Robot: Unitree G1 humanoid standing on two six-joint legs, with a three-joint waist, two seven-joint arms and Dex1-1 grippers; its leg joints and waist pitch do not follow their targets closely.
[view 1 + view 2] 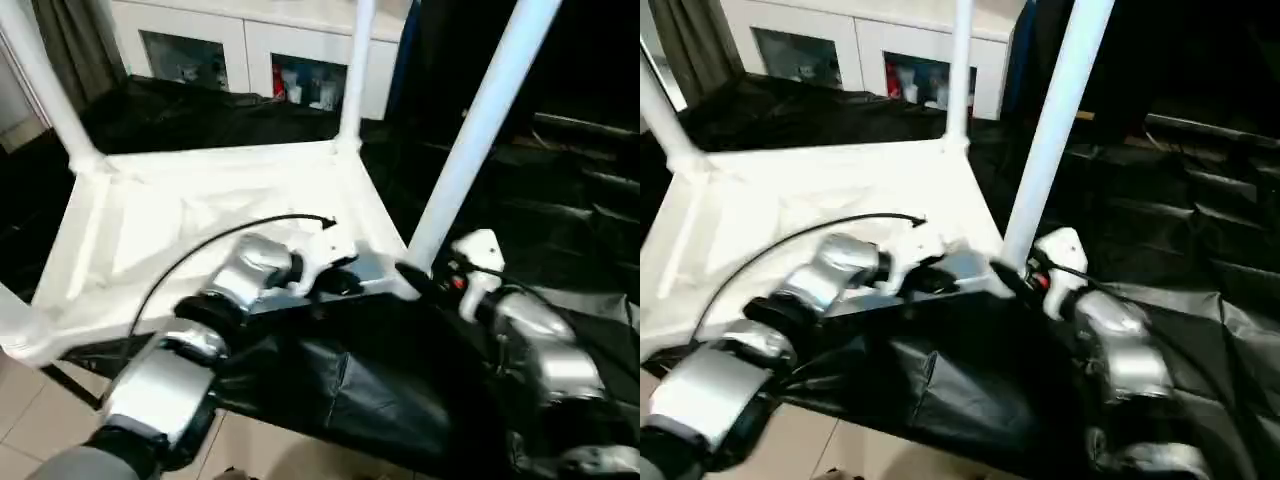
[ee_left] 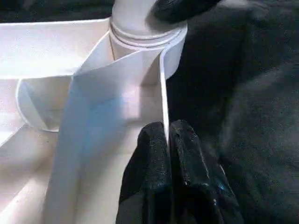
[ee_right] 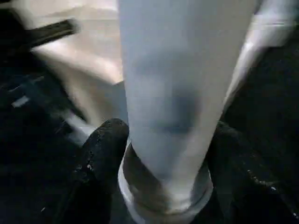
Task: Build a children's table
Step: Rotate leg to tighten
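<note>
The children's table is seen lying upside down on a black cloth, its ribbed underside facing up; legs stand upright in all four sockets, the near-right leg among them; the left tool is closed on the thin rim wall of the top, just beside that leg's corner socket; the right tool is closed around the base of the near-right leg, one black finger on either side; a white glass-door cabinet stands behind.
</note>
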